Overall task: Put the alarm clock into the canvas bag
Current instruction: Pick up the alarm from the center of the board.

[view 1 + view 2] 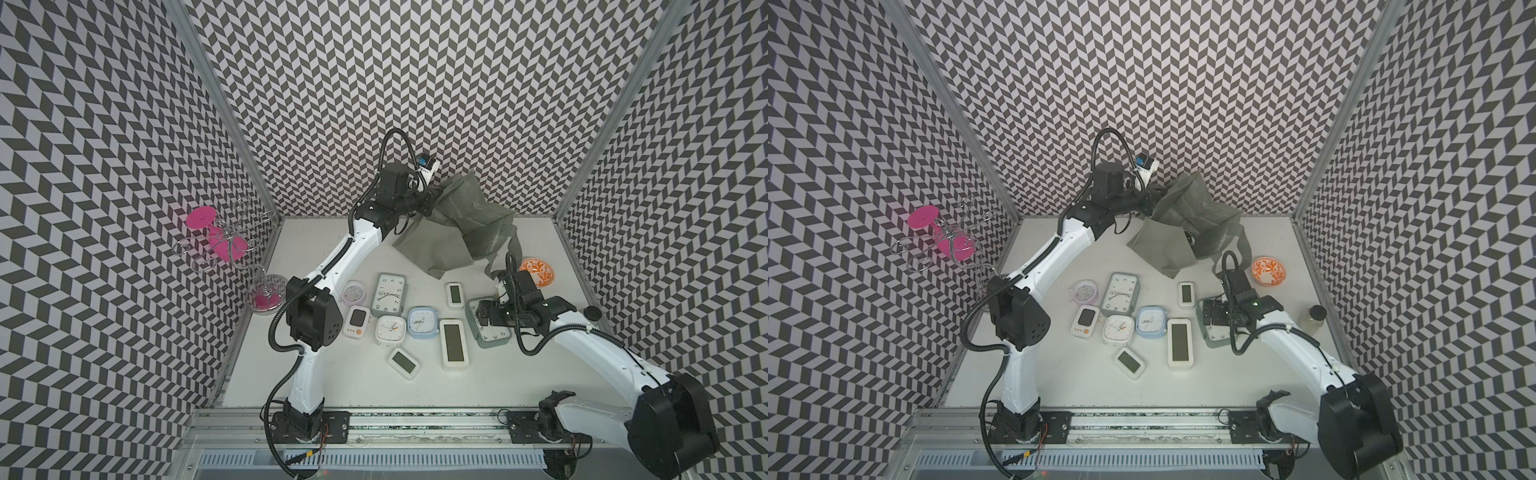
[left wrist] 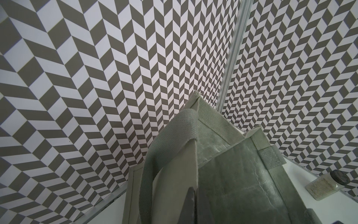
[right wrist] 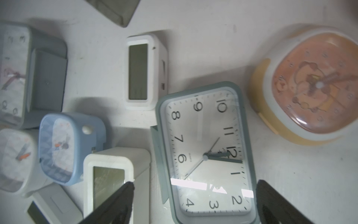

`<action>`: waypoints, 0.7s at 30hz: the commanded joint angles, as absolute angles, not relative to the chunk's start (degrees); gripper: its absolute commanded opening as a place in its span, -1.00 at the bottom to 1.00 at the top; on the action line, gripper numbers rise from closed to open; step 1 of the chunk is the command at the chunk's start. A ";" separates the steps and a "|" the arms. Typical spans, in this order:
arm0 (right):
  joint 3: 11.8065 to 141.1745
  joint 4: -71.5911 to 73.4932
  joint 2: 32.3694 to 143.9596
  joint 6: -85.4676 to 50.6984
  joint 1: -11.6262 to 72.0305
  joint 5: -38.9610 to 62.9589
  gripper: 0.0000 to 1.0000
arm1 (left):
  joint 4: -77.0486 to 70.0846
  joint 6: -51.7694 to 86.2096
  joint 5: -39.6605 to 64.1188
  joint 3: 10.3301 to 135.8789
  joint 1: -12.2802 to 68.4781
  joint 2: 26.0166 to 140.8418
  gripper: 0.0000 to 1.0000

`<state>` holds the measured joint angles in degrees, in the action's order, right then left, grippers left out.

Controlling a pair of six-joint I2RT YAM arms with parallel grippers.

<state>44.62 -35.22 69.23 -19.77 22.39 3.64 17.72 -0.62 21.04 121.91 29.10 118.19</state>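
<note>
A: Where is the canvas bag (image 1: 461, 226)?

B: At the back of the counter (image 1: 332, 382), slumped and tilted. 1 upper edge is held up by the left tool (image 1: 429, 204), which is pressed together on the cloth close to a strap handle (image 2: 166, 147).

A: And the alarm clock (image 3: 209, 135)?

B: The grey-green rectangular one lies face up on the counter, in front of the bag and apart from it, just beside a long white digital clock (image 3: 108, 174).

A: What about the right tool (image 3: 194, 183)?

B: It hangs over the low-numbers end of that clock with its 2 fingers (image 3: 116, 203) spread, 1 on each side of the case. I cannot tell whether either touches it.

A: Anything else nearby?

B: A yellow clock (image 3: 310, 87) and a blue clock (image 3: 71, 147) flank it. An orange bowl (image 1: 536, 272) sits near the bag, and a jar (image 1: 1315, 318) stands by the counter's right edge.
</note>
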 commanded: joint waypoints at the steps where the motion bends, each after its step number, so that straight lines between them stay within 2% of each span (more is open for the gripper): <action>1: 47.26 -28.50 70.83 -20.14 26.63 8.08 0.74 | 17.06 -1.35 21.22 123.05 28.62 119.01 -1.00; 7: 49.13 -20.21 76.10 -25.67 30.38 5.14 0.63 | 16.06 0.22 23.51 123.04 26.45 119.59 -1.00; 13: 52.29 -15.70 83.01 -28.09 31.16 -2.13 0.67 | 14.77 2.98 29.13 124.19 24.35 121.38 -1.00; 21: 58.09 -14.76 93.01 -25.42 31.12 -6.22 0.65 | 14.68 2.99 29.09 124.01 23.82 121.55 -1.00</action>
